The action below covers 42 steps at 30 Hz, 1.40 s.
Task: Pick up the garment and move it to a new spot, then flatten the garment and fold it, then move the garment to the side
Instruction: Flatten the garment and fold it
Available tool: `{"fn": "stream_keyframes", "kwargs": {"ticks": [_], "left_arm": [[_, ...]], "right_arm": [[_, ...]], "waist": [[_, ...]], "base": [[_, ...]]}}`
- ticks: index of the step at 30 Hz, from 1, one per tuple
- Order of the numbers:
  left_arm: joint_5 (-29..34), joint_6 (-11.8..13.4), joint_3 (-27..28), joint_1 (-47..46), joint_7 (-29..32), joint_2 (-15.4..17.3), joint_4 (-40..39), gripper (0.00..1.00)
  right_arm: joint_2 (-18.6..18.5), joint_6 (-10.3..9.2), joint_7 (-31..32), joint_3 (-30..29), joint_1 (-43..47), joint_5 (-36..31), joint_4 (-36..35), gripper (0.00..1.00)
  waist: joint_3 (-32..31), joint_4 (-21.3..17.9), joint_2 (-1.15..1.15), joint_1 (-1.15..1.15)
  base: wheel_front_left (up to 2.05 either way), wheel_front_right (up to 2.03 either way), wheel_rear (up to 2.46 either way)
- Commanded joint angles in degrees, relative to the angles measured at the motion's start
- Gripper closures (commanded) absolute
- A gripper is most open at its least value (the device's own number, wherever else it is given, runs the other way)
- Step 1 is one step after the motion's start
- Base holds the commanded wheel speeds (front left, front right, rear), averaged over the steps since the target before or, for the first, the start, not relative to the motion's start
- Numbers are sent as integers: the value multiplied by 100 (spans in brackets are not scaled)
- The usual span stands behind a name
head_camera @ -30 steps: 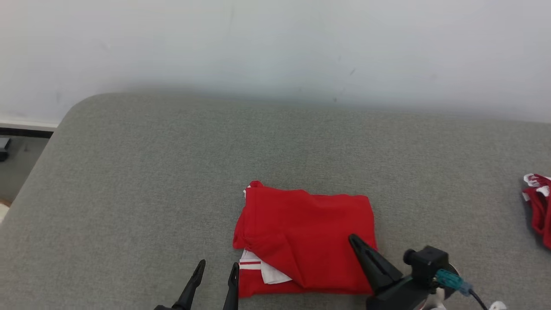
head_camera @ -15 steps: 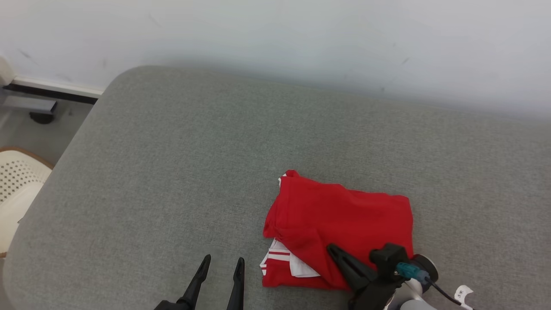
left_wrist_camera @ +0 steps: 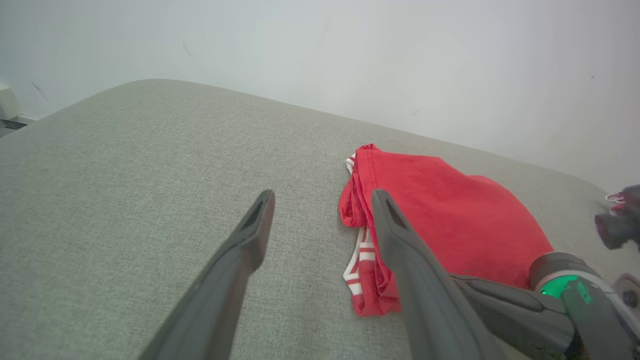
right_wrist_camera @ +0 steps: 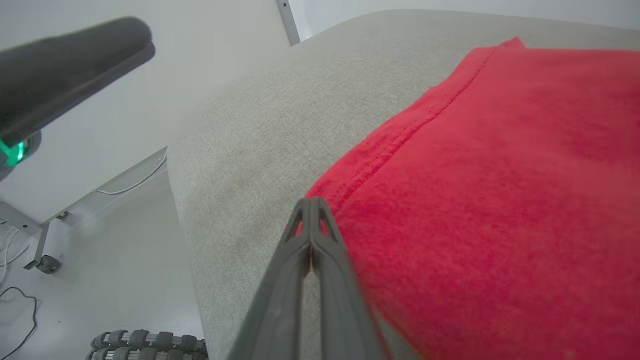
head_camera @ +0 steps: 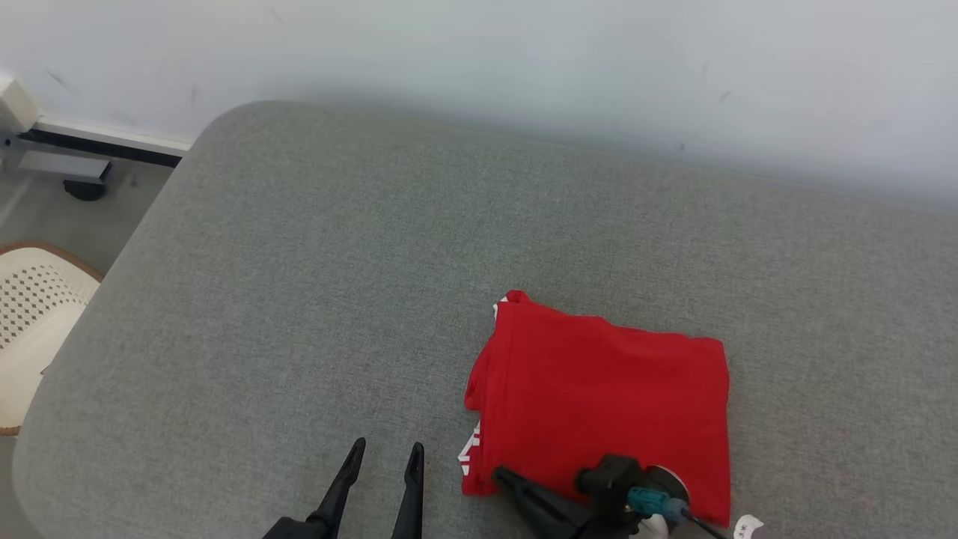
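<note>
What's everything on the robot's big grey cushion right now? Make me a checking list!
Surface: grey fabric cushion, smooth.
Job's things: red garment, folded flat, white stripes peeking out at its left edge.
Clutter: tiny red-and-white bit far off, too small to tell.
Grippers: left gripper open, over bare cushion; right gripper shut, tips at the garment's near edge.
Cables: teal-plugged cable on right wrist; loose cables on floor.
Surroundings: white wall, pale perforated seat beside cushion.
</note>
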Motion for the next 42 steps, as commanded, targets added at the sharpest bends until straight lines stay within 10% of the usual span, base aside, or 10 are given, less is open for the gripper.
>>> {"fn": "stream_keyframes", "kwargs": {"ticks": [1,8,10,12,13,25,42], "left_arm": [[36,-14,22,11,-34,-22,14,0],[54,-28,157,134,-34,-49,-27,0],[67,-41,207,166,-34,-55,-47,0],[89,-35,257,195,-34,-50,-70,0],[89,-45,290,217,-33,-53,-75,0],[374,-134,832,421,-27,-78,-191,0],[1498,-559,1704,982,-27,-412,-218,0]], "right_arm": [[-1,-11,-4,34,-12,8,-54,100],[-53,-11,-4,-339,152,-235,-523,100],[-63,-11,-4,-661,264,-414,-641,67],[-57,-11,-4,-1061,380,-628,-763,8],[-40,-11,-4,-1235,452,-717,-815,0],[47,-11,-5,-3121,1357,-1755,-1426,0],[251,-11,-5,-4774,2733,-2505,-2956,0]], "waist": [[-31,-33,0,0],[-169,-272,0,0],[-207,-397,0,0],[-237,-543,0,0],[-253,-621,0,0],[-596,-1597,0,0],[-1069,-1991,0,0]], "base": [[0,0,0],[0,0,0],[0,0,0],[0,0,0],[0,0,0],[0,0,0],[0,0,0]]}}
